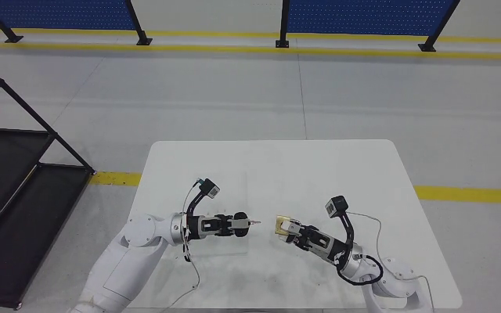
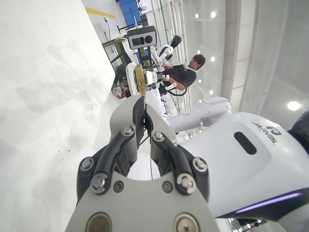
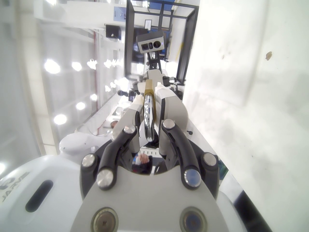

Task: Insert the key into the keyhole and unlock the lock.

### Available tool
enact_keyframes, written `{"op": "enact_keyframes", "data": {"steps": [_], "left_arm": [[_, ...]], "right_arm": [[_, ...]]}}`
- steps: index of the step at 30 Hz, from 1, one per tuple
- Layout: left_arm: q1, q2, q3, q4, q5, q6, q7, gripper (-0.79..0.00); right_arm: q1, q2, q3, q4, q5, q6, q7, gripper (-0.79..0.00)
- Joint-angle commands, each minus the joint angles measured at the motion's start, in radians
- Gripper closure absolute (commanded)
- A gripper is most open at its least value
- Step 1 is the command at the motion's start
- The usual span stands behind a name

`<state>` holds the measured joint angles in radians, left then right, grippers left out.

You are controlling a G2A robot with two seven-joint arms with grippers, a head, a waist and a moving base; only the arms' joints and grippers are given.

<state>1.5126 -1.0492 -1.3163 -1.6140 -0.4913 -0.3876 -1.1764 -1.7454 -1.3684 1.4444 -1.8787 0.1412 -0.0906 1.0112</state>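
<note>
The key (image 1: 250,224) is held level well above the table (image 1: 313,164), its length running straight toward the brass lock (image 1: 281,226). Its tip faces the keyhole end across a small gap. The left claw (image 1: 239,224) is pinched shut on the key. The right claw (image 1: 293,230) clamps the lock, and both forearms face each other.

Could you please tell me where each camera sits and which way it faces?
Top view: above the arms, looking down at the table; both arms show.
Left wrist view: on the left wrist, looking along the left tool and key toward the brass padlock.
Right wrist view: on the right wrist, looking along the right tool gripping that padlock.
Shared: both wrist views show the padlock.
</note>
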Motion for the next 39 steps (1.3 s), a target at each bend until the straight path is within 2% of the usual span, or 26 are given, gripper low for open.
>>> {"op": "enact_keyframes", "data": {"steps": [1, 16, 39], "left_arm": [[0.0, 0.0, 0.0, 0.0, 0.0, 0.0, 0.0, 0.0], [0.0, -0.008, 0.071, -0.036, 0.053, 0.081, 0.126, 0.0], [-0.019, -0.005, 0.098, -0.056, 0.054, 0.119, 0.129, 0.0]], "right_arm": [[0.0, 0.0, 0.0, 0.0, 0.0, 0.0, 0.0, 0.0], [0.0, 0.0, 0.0, 0.0, 0.0, 0.0, 0.0, 0.0], [0.0, 0.0, 0.0, 0.0, 0.0, 0.0, 0.0, 0.0]]}}
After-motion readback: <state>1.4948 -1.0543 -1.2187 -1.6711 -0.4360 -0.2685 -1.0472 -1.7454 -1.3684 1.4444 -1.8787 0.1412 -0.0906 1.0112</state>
